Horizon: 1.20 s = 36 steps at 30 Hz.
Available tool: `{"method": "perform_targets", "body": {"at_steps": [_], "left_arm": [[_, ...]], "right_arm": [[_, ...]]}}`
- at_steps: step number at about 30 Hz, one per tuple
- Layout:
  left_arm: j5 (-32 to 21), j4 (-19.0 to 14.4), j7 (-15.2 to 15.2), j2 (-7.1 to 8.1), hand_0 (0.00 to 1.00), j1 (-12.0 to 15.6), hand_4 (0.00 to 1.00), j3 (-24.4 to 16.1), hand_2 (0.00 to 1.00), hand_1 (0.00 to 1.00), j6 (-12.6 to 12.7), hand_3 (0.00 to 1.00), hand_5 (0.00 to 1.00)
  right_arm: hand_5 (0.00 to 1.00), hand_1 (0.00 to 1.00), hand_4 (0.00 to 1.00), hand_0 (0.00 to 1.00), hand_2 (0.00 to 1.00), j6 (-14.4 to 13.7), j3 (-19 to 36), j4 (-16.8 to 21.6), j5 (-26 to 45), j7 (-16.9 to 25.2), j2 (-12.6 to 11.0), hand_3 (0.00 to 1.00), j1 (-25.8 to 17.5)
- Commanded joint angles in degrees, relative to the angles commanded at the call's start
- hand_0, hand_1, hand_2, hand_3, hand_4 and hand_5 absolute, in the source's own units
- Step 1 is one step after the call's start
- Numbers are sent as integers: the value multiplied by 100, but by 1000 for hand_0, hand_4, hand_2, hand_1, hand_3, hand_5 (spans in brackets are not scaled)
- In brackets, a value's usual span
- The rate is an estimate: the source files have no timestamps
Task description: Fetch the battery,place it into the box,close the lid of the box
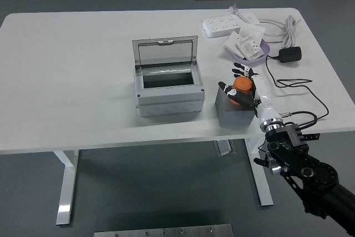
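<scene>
Right hand open around the orange battery beside the open box.

The robot's right hand (244,88) has its fingers open around the orange cylindrical battery (241,85), which rests on a small grey block (230,112) near the white tabletop's (72,81) front edge. Just left of it sits the grey plastic box (168,95), its clear hinged lid (165,53) standing upright. Farther back lie a white power strip (223,25), a purple dish of packets (248,48) and a black adapter (290,54).
</scene>
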Motion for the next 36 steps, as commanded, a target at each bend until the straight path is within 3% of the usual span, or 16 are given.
{"method": "perform_targets", "body": {"at_steps": [5, 6, 11, 12, 17, 18, 23, 24, 36], "left_arm": [[-2, 0, -7, 0, 573, -3, 523, -1, 504, 587, 6, 555, 2], [5, 0, -9, 0, 573, -4, 523, -8, 504, 587, 9, 555, 2], [3, 0, -21, -1, 573, -4, 523, -13, 504, 587, 20, 555, 2], [0, 0, -24, -1, 573, -2, 523, -12, 504, 587, 22, 555, 2], [-6, 0, -32, -5, 573, 6, 523, -7, 504, 587, 26, 555, 2], [-10, 0, -34, -5, 573, 7, 523, -4, 504, 587, 26, 555, 2], [-14, 0, -37, -10, 573, 11, 523, 3, 504, 587, 26, 555, 2], [-12, 0, -37, -11, 573, 12, 523, 3, 504, 587, 26, 555, 2], [44, 0, -61, -14, 573, 18, 523, -30, 504, 587, 47, 555, 2]], "right_arm": [[205, 832, 849, 844, 821, 24, -10, 3, 4, -11, -2, 855, 2], [91, 834, 667, 844, 822, 31, -15, 2, 11, -15, -2, 859, 3], [91, 834, 667, 844, 822, 56, -16, 7, 59, -27, -3, 859, -2], [102, 830, 583, 844, 821, 60, -15, 10, 72, -31, -5, 856, -3], [102, 830, 583, 844, 821, 70, 3, 30, 126, -38, -12, 856, -6], [83, 820, 483, 837, 795, 71, 10, 38, 134, -38, -12, 746, -8], [83, 820, 483, 837, 795, 75, 39, 63, 152, -38, -16, 746, -5], [89, 786, 304, 830, 758, 78, 46, 66, 157, -38, -17, 645, -3], [99, 783, 326, 826, 757, 87, 111, 103, 150, -43, -14, 637, 16]]}}
